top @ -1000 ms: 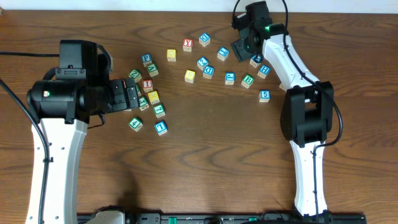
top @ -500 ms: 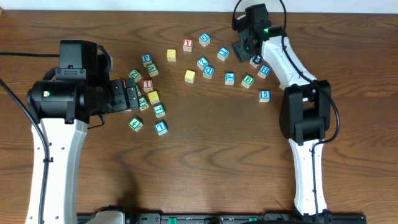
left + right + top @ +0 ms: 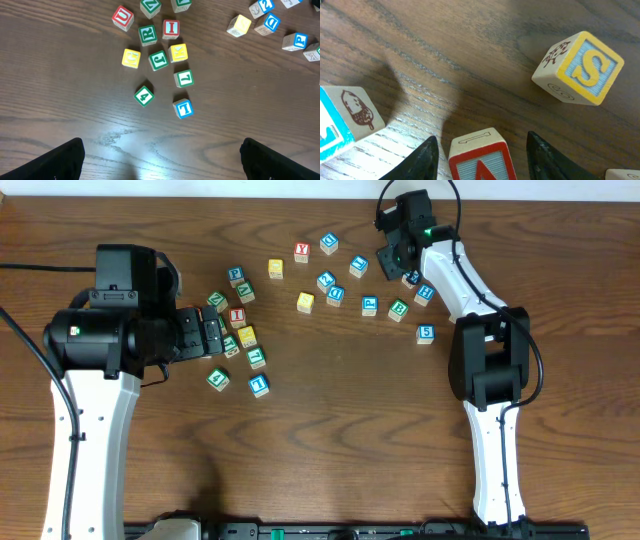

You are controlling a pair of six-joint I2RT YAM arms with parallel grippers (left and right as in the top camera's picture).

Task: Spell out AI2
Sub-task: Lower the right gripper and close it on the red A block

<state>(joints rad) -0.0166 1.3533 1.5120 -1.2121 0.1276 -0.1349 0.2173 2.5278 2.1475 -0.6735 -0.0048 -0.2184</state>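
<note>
A red A block (image 3: 482, 157) sits on the table between the fingers of my right gripper (image 3: 484, 155). The fingers are open, with a gap on each side of the block. In the overhead view the right gripper (image 3: 403, 262) is at the back right and covers this block. A red I block (image 3: 237, 316) lies in the left cluster and shows in the left wrist view (image 3: 170, 28). A blue 2 block (image 3: 265, 6) lies further right (image 3: 325, 280). My left gripper (image 3: 160, 160) is open and empty, beside the left cluster (image 3: 213, 335).
A yellow-and-blue S block (image 3: 580, 67) lies just beyond the A block, and a blue-sided block (image 3: 345, 120) lies to its left. Several letter and number blocks are scattered across the back of the wooden table (image 3: 340, 440), among them a green 4 (image 3: 144, 96).
The right arm has shifted very slightly. No block has moved and the left arm is still.
</note>
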